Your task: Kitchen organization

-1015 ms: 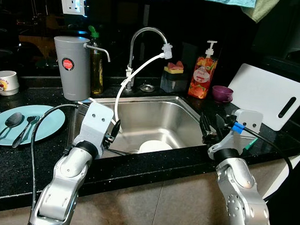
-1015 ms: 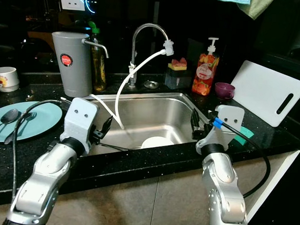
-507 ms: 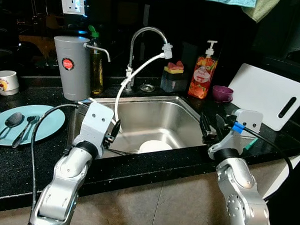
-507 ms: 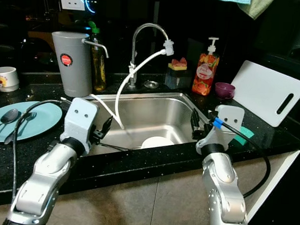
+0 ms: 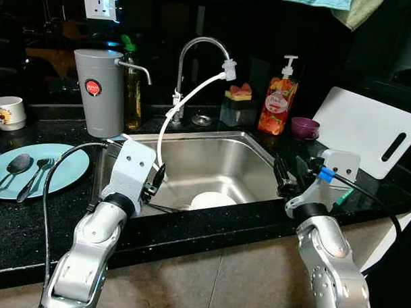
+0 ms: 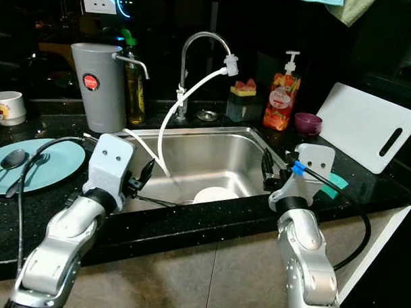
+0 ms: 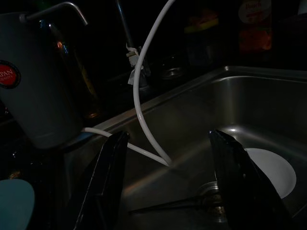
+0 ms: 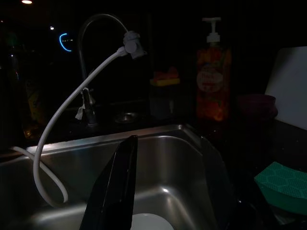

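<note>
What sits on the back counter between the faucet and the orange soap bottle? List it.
Between faucet and soap bottle: a dark holder with sponges, seen in the left eye view.

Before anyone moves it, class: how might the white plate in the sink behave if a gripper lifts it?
The white plate lies flat near the drain of the steel sink, so a finger may struggle to get under its rim. It looks glazed and smooth, and possibly wet, so probably slippery. It is likely rigid and breakable if dropped against the metal.

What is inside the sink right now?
In the sink lie a white plate, a thin utensil by the drain and a loop of the white hose. The near wall hides the plate's front part.
</note>
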You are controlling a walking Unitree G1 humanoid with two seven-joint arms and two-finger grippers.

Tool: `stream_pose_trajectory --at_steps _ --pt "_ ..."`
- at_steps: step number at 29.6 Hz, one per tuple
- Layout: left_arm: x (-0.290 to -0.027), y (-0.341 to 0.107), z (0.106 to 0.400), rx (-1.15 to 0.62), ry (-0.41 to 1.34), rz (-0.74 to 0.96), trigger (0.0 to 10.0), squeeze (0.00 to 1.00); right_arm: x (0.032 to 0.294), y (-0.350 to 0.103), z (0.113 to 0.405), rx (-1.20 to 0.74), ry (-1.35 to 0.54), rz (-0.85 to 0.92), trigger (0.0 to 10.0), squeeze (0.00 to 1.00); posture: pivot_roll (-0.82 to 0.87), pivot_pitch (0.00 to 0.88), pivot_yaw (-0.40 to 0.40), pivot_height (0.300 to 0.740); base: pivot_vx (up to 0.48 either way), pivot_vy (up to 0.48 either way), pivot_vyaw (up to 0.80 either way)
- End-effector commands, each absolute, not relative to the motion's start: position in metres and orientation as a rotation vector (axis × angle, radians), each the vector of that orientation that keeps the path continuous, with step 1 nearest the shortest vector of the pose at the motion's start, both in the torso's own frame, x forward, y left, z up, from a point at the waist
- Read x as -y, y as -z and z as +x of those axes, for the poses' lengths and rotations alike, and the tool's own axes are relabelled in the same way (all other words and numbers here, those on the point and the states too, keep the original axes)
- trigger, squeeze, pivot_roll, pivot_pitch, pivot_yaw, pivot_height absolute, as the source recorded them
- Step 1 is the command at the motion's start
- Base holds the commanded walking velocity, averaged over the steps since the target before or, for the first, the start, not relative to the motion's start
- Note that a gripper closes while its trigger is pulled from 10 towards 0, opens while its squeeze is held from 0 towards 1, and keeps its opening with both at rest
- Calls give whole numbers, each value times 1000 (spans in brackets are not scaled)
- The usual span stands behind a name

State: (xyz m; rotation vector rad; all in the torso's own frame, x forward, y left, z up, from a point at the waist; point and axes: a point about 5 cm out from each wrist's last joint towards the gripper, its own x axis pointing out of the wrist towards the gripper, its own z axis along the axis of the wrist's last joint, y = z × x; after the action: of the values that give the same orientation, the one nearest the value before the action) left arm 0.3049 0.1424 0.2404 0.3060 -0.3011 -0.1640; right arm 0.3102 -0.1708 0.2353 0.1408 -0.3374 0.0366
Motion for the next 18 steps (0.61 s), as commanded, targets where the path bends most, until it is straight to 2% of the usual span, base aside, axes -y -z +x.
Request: stream_pose_trajectory --at_steps 1,18 --pt "-138 -241 304 304 179 306 10000 0 170 -237 308 339 -39 127 10000 0 168 13 -101 740 0 0 0" --pt "-138 -242 304 306 178 306 10000 0 171 -237 308 340 -37 128 10000 0 168 14 -100 740 0 0 0"
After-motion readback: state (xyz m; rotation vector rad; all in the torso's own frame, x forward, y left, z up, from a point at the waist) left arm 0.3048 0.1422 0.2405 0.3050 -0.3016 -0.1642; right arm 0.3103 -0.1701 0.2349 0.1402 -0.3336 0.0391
